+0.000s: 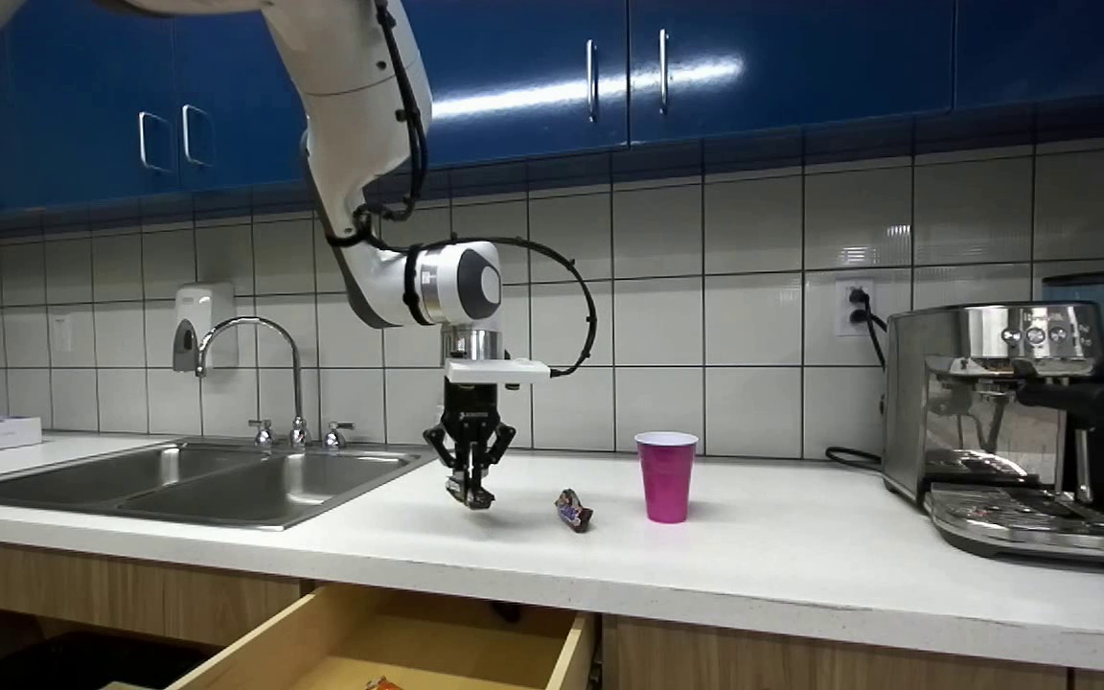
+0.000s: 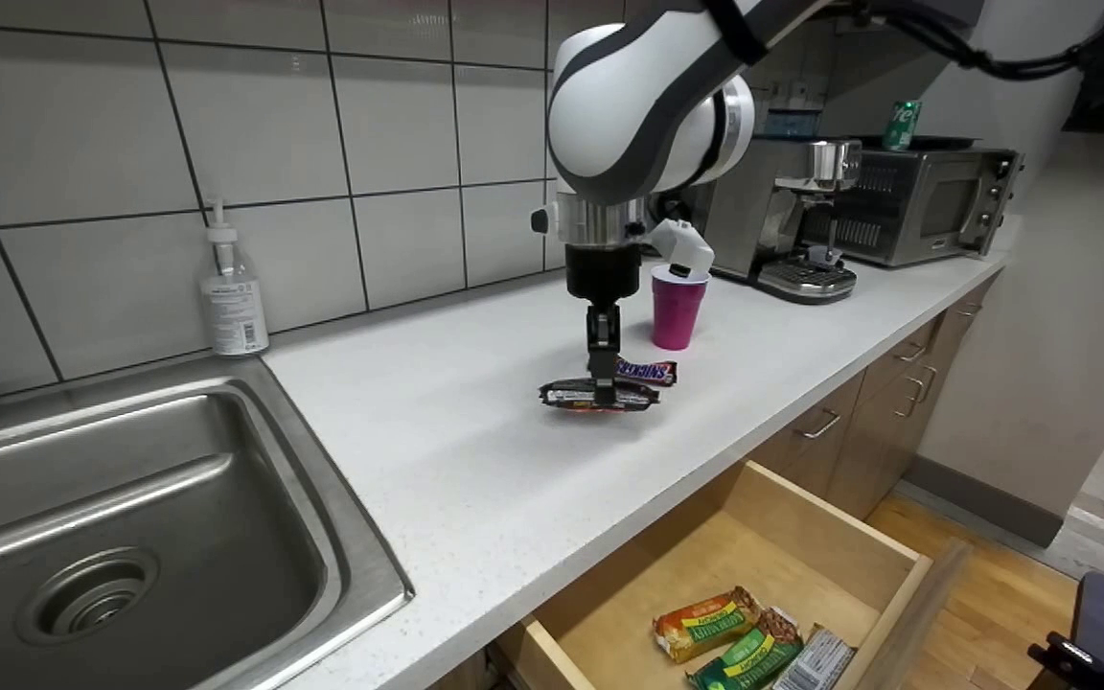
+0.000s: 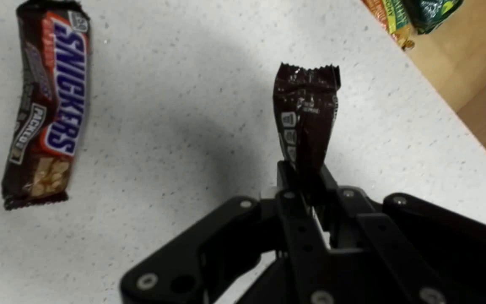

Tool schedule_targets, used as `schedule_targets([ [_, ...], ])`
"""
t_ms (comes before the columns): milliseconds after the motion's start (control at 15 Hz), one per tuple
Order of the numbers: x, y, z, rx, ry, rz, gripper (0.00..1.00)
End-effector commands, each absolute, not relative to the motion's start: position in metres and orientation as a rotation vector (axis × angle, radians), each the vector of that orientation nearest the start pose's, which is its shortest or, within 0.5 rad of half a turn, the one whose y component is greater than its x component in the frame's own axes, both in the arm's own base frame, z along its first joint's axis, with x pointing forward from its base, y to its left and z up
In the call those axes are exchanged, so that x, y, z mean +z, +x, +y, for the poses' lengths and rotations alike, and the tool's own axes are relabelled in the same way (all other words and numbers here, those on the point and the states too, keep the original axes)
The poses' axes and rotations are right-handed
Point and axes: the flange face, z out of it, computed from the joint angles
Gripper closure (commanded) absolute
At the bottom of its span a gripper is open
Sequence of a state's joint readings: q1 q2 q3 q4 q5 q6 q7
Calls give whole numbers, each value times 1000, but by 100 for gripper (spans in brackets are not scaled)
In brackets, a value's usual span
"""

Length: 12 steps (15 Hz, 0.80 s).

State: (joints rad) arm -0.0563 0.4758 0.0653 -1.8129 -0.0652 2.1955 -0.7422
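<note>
My gripper (image 3: 307, 181) is shut on a dark brown wrapped bar (image 3: 306, 105), whose crimped end sticks out past the fingertips in the wrist view. In both exterior views the gripper (image 1: 470, 484) points straight down, and the held bar (image 2: 566, 394) hangs level just above the white counter, casting a shadow. The fingers hide the bar's middle. Lying flat on the counter close by is a Snickers bar (image 3: 63, 93), apart from the gripper; it also shows as a small wrapped bar (image 1: 573, 511) in an exterior view. A pink cup (image 1: 667, 479) stands upright beyond it.
Below the counter's front edge a wooden drawer (image 2: 782, 537) is pulled out, holding an orange bar (image 2: 705, 623), a green bar (image 2: 751, 655) and a grey-white wrapper (image 2: 816, 661). A steel sink (image 1: 279, 524) lies to one side, a coffee machine (image 1: 916, 402) to the other.
</note>
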Motion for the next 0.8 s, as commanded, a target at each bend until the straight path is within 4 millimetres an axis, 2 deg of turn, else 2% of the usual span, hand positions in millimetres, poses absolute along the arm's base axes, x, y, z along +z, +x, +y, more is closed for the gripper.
schedule_targets([
  [0, 287, 592, -3, 159, -2855, -1303, 97],
  [400, 280, 533, 0, 222, -2795, -1453, 97],
  [733, 259, 494, 3, 263, -2746, -1562, 97],
])
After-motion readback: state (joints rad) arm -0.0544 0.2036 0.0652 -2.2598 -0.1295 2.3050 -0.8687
